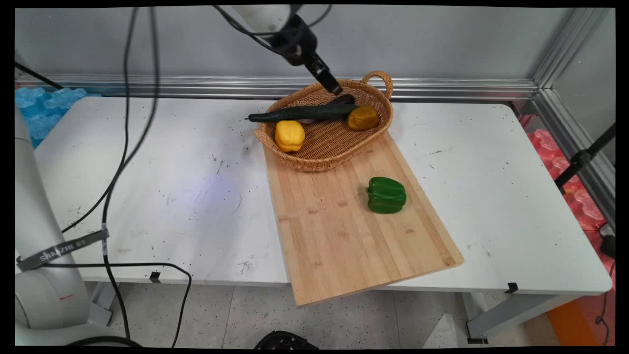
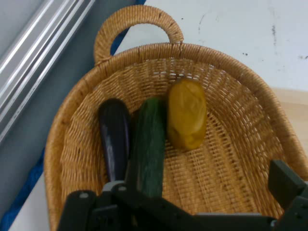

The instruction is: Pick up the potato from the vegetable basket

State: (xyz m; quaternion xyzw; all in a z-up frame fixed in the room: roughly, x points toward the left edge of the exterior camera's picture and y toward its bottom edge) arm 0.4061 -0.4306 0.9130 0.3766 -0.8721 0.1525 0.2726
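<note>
Main view, gripper [image 1: 336,90] over basket [image 1: 378,129] rim

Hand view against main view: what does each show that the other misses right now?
Only the hand view shows the dark purple eggplant plainly, lying side by side with the cucumber, and the gripper with its fingers apart, holding nothing.

Only the main view shows the green pepper on the wooden board, the yellow pepper at the basket's left end, and the cucumber's tip poking out over the rim.

Both show the wicker basket, the cucumber and the orange-yellow vegetable beside it, with the gripper over the basket's far end.
</note>
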